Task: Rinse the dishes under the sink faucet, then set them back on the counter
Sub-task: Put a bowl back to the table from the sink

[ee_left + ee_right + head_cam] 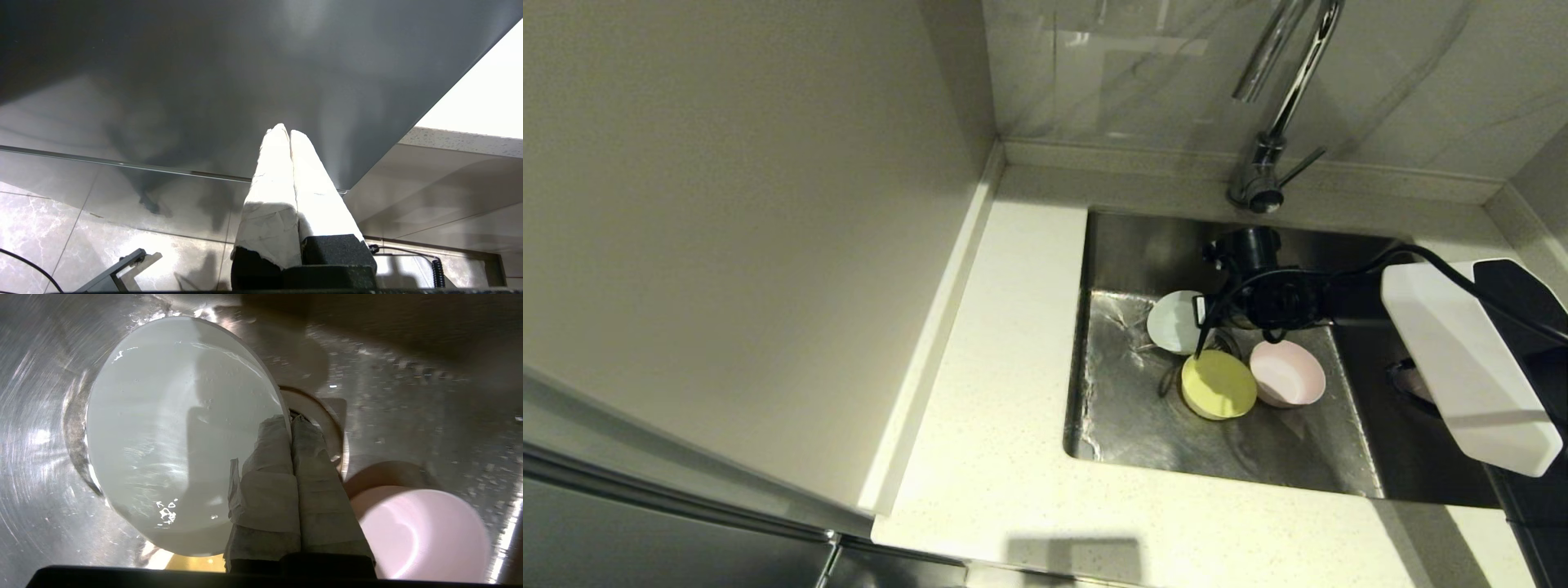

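Three bowls lie in the steel sink [1143, 425]. My right gripper [291, 418] [1202, 317] is shut on the rim of the white bowl [179, 428] [1174, 321], which stands tilted with its wet inside facing mostly up. The yellow bowl [1218, 385] [196, 564] sits just in front of it. To the right of the yellow one rests the pink bowl [1286, 372] [421, 535], upright. The chrome faucet [1282, 106] rises behind the sink, and no water stream shows. My left gripper [286, 130] is shut and empty, below the counter's edge.
The cream counter [996, 367] runs along the sink's left and front. A tall wall panel [727, 229] borders it on the left. The round drain strainer [327, 416] lies under the gripper. My right arm's white casing [1462, 376] hangs over the sink's right side.
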